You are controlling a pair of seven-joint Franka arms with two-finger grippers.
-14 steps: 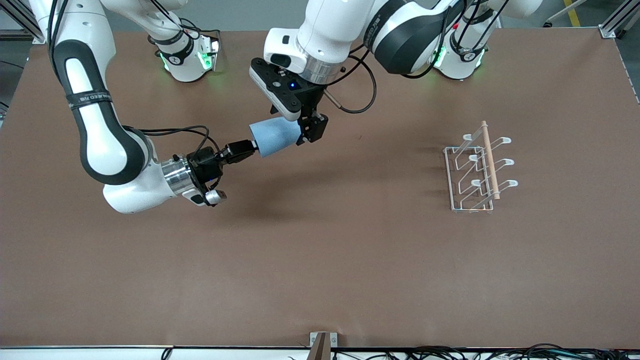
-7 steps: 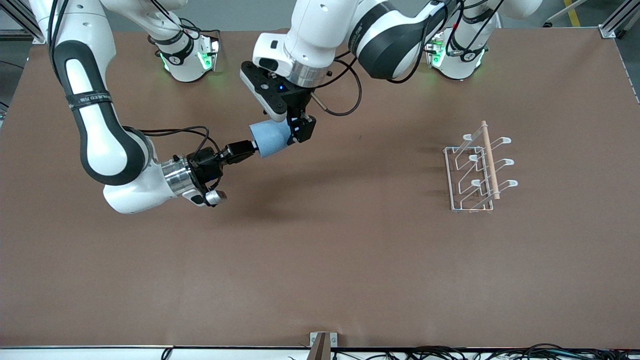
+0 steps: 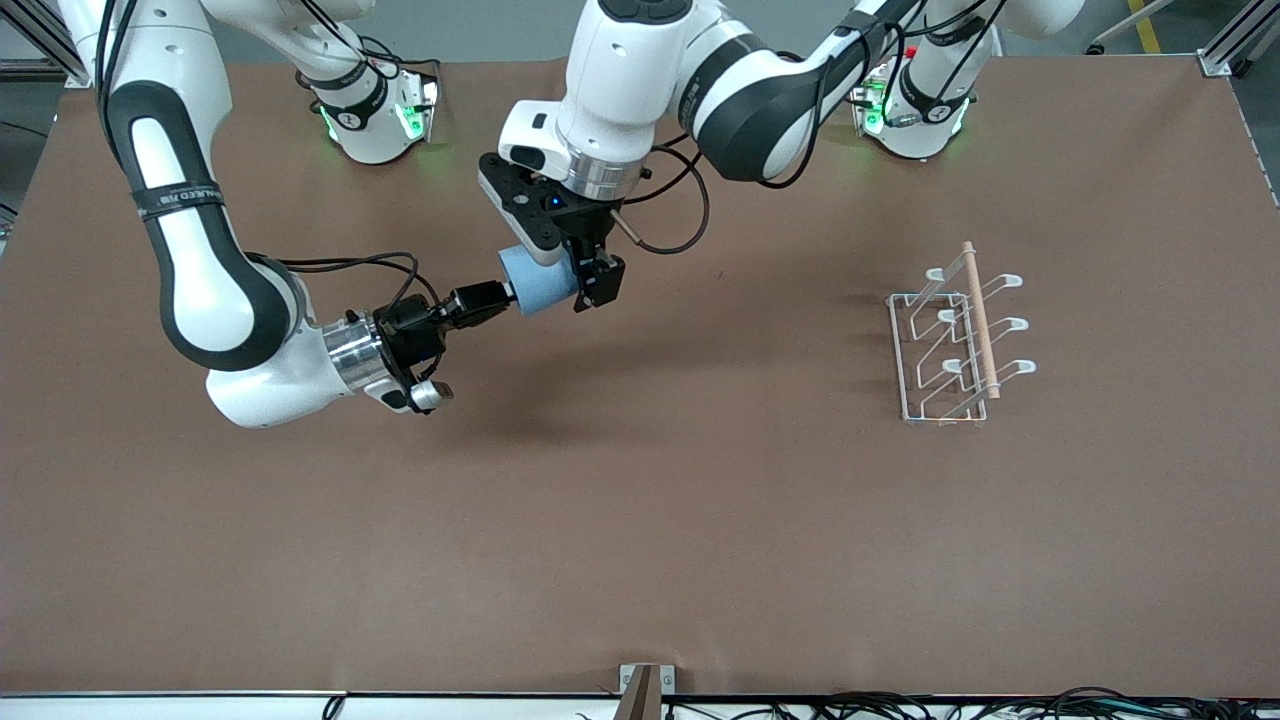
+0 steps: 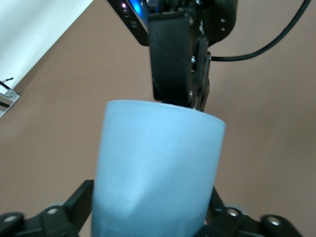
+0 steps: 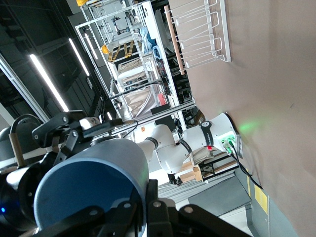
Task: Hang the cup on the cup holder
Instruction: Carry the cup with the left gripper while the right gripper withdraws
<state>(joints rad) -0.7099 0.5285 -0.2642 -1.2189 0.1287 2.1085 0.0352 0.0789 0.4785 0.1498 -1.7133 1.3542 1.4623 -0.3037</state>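
here, in the front view, the small light-blue tapered plastic cup (image 3: 537,282) hangs in the air on its side over the table's middle, toward the right arm's end. the right gripper (image 3: 497,295) pinches the rim of its wide open end, and the left gripper (image 3: 580,272), reaching in from the base at the table's other end, has its fingers set around the narrower closed end. it reads as a handover. the white wire cup holder with a light wooden rod along the top (image 3: 950,345) stands well apart, toward the left arm's end, all prongs bare. the brown table (image 3: 640,520) carries nothing else that matters.

in the left wrist view, the cup (image 4: 158,173) fills the frame between the left gripper's (image 4: 153,210) two fingers, which stand at its sides, still wide open and just starting to close. the right gripper (image 4: 180,64) shows as a black block at the cup's other end.

in the right wrist view, the cup (image 5: 94,187) sits clamped in the right gripper (image 5: 140,210), and the cup holder (image 5: 197,32) shows far off.

to do this step well, the left fingers should, judging by this, press firmly and squarely on the wall before the right ones let go; smooth tapered plastic may slip. the right arm then needs to back straight off along the cup's axis, without twisting it.
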